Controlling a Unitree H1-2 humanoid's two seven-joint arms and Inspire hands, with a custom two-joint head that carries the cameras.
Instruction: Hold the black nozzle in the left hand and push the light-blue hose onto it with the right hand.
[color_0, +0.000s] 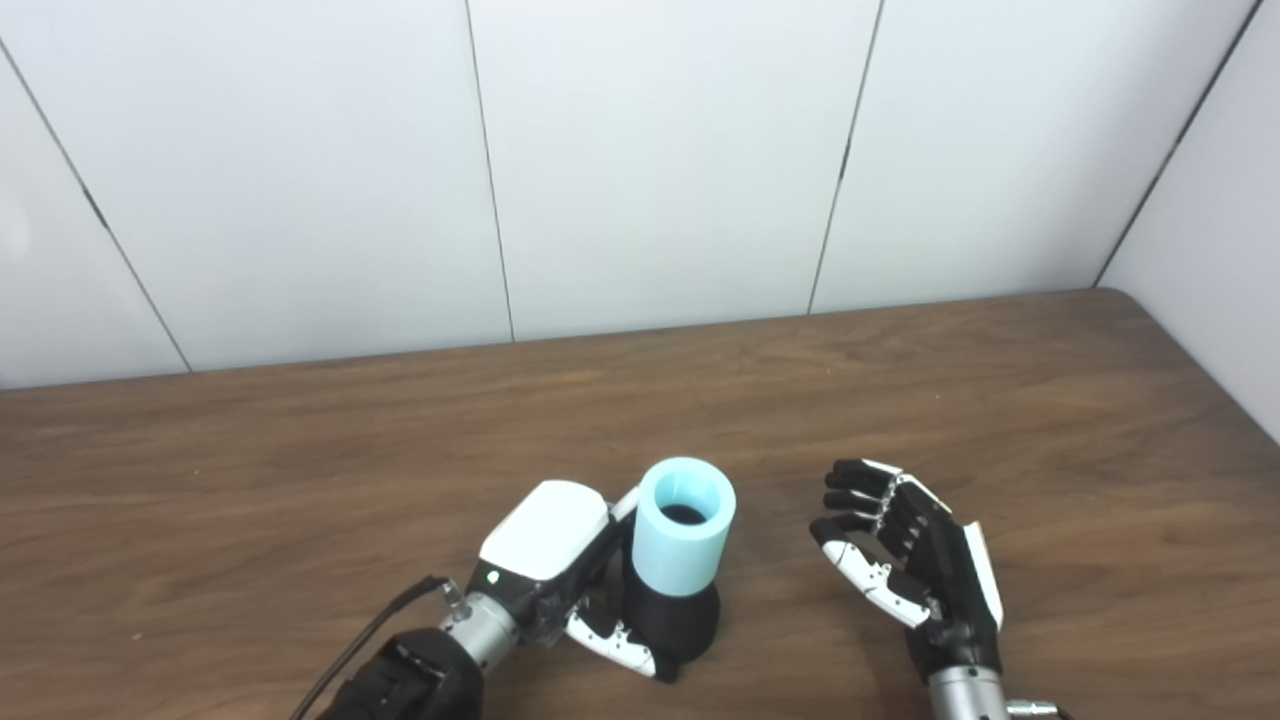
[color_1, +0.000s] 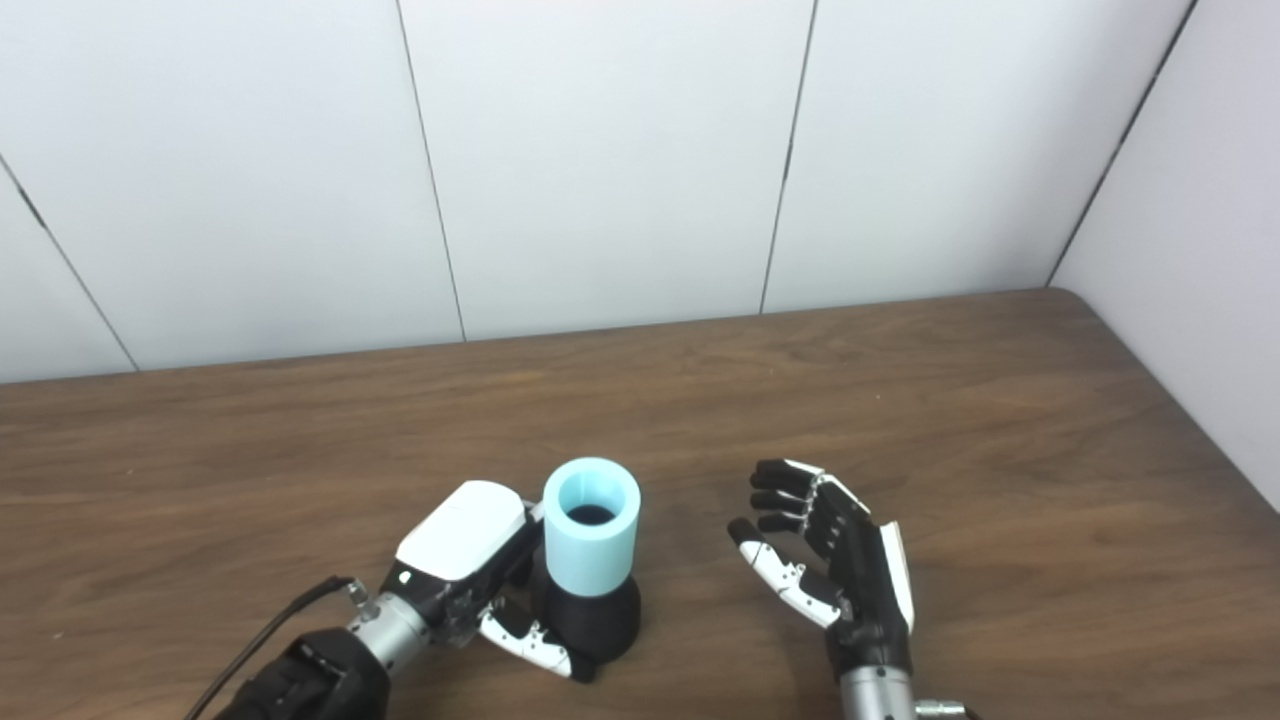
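The black nozzle (color_0: 677, 622) stands upright on the wooden table (color_0: 300, 470), its wide base down. The light-blue hose (color_0: 684, 540), a short open tube, sits on top of it. My left hand (color_0: 565, 575) is shut on the nozzle's base, thumb in front and fingers behind, white back facing up. My right hand (color_0: 915, 560) is open and empty to the right of the hose, palm toward it with a clear gap between. In the right eye view the hose (color_1: 591, 540), nozzle (color_1: 592, 622), left hand (color_1: 470, 575) and right hand (color_1: 835, 570) stand the same way.
A white panelled wall (color_0: 640, 170) runs along the table's far edge and right side. A black cable (color_0: 370, 630) trails from my left wrist. Bare wood lies behind the hose and to the far right.
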